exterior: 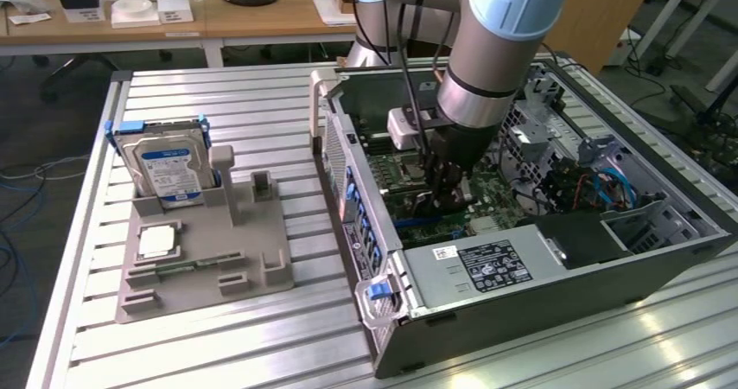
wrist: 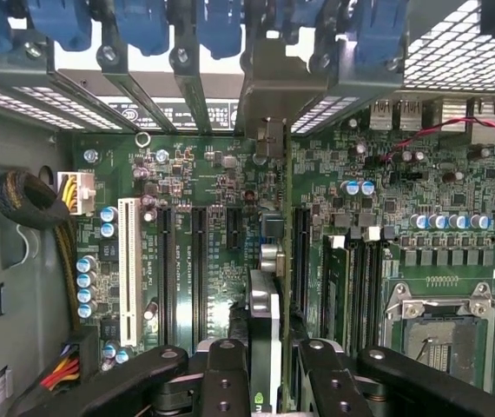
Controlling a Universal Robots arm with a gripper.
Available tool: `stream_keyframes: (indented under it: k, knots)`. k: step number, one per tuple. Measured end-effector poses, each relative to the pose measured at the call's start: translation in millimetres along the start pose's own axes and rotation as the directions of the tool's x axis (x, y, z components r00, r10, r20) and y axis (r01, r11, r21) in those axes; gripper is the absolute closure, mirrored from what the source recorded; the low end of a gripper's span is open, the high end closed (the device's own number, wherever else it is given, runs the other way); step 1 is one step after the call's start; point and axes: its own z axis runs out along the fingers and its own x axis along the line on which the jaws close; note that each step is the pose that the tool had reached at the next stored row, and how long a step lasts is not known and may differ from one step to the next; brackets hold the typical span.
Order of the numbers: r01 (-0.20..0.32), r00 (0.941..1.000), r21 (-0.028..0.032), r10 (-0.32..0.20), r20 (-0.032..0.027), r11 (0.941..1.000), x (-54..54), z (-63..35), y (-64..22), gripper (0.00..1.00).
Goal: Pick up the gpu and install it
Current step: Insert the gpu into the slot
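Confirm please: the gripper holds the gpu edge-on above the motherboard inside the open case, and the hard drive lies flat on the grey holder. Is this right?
One thing is wrong. The hard drive stands upright in the grey holder, not flat; the exterior view shows it. The rest holds: the gripper grips the gpu edge-on above the motherboard inside the open case.

Exterior view: even, bright indoor light from overhead. The ribbed metal worktop (exterior: 231,104) shows broad pale glare along its slats, strongest toward its near edge. Soft shadow lies inside the open computer case (exterior: 645,259) beneath the arm (exterior: 490,69). Focus is fair; fine detail is slightly soft.

Wrist view: the motherboard (wrist: 213,234) is adequately lit and sharp. Perforated panels (wrist: 465,43) are blown out white. The pincer (wrist: 265,382) is dark but sharp enough.
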Motion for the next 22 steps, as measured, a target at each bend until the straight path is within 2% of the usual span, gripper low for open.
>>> stream_keyframes:
  k: [22]
  knots:
    - [0.0,1.0,-0.0004,0.0,-0.0007,1.0,0.4,4.6,2.1,0.73]
